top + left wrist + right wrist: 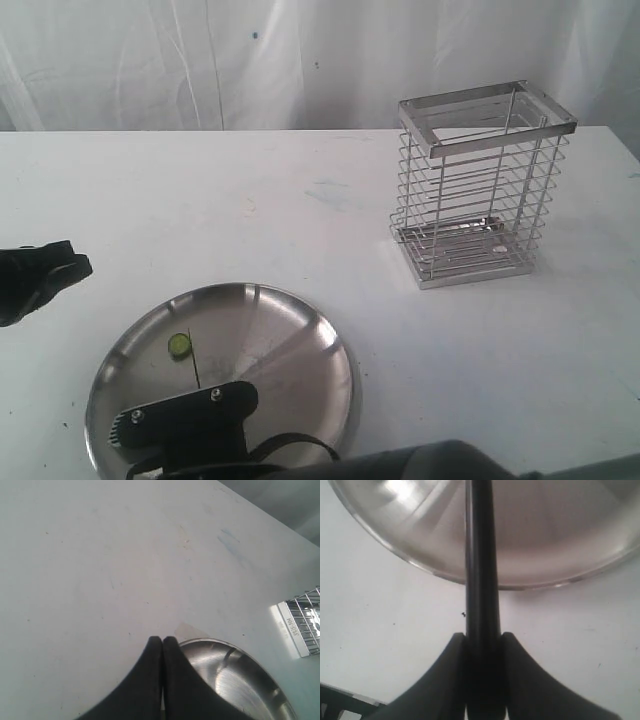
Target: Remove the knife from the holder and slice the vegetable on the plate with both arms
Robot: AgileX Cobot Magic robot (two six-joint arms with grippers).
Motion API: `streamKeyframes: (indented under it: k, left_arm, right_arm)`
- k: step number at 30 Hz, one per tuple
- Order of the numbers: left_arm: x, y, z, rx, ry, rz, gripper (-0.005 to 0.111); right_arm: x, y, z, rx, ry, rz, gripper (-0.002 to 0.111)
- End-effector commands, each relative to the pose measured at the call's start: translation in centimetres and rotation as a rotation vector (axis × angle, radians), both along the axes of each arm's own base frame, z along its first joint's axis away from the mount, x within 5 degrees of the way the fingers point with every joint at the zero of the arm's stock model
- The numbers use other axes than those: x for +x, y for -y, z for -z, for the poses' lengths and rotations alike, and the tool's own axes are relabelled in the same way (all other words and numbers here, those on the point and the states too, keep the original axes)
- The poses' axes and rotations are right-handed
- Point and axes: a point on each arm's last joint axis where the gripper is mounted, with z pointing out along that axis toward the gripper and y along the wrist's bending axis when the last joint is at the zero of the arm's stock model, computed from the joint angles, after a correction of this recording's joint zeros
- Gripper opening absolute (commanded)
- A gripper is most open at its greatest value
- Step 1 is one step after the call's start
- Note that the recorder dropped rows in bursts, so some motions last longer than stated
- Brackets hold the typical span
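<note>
Holding the knife (481,555) by its black handle, the right claw (482,639) is clamped tight on it, low over the near side of the plate (300,330). The knife points straight away from this claw, out across the plate toward its far rim. From the outside camera its thin blade (193,360) looks like one dark line.

The vegetable (179,345) is a small round green slice. It lies on the plate just beside the blade, on the side where the left arm works. So the cut has to go a little to that side, not forward. I cannot tell if the blade touches the plate.

The right claw is the nearer one. The left claw (162,641) has its fingers together and holds nothing. It hangs over the desk (250,200), off the plate's rim.

The holder (480,190) stands well apart on the far right, with no knife in it.
</note>
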Motion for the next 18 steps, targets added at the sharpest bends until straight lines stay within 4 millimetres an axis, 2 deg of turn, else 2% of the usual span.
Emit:
streamKeyframes:
  k: [1,3,7,8,10,12,13,15,17,18]
  left_arm:
    - [-0.1,0.0,-0.2,-0.002,0.008,0.0,0.0]
    - [-0.2,0.1,-0.1,-0.021,-0.008,0.004,0.0]
    - [-1.1,2.2,0.5,-0.017,-0.099,0.178,0.0]
    - [-1.1,2.9,0.3,-0.008,-0.083,0.229,0.0]
    - [-0.8,5.3,-1.0,0.072,-0.016,0.472,0.0]
    - [-0.1,5.9,-2.0,0.118,-0.029,0.565,0.0]
    - [0.4,5.9,-2.5,0.148,-0.059,0.588,0.0]
    - [2.0,5.5,-4.3,0.066,-0.093,0.498,0.0]
    - [2.6,5.4,-5.2,0.054,-0.062,0.505,0.0]
    - [2.6,5.4,-5.3,0.054,-0.06,0.505,0.0]
  right_arm:
    - [-0.5,0.1,0.2,0.009,-0.057,0.041,0.0]
    - [-0.5,0.2,-0.2,0.018,-0.054,0.034,0.0]
    - [0.9,1.9,-1.8,-0.066,0.015,0.071,0.0]
    - [1.4,2.3,-2.4,-0.059,0.031,0.083,0.0]
    - [2.9,3.2,-4.1,-0.019,0.05,0.089,0.0]
    - [3.9,4.2,-5.7,0.007,0.061,0.076,0.0]
    - [4.5,4.9,-6.5,0.02,0.065,0.068,0.0]
    - [5.8,7.2,-8.4,0.061,0.06,0.048,0.0]
    - [6.4,9.7,-9.7,0.088,0.047,0.038,0.0]
    - [6.5,10.4,-9.8,0.091,0.051,0.037,0.0]
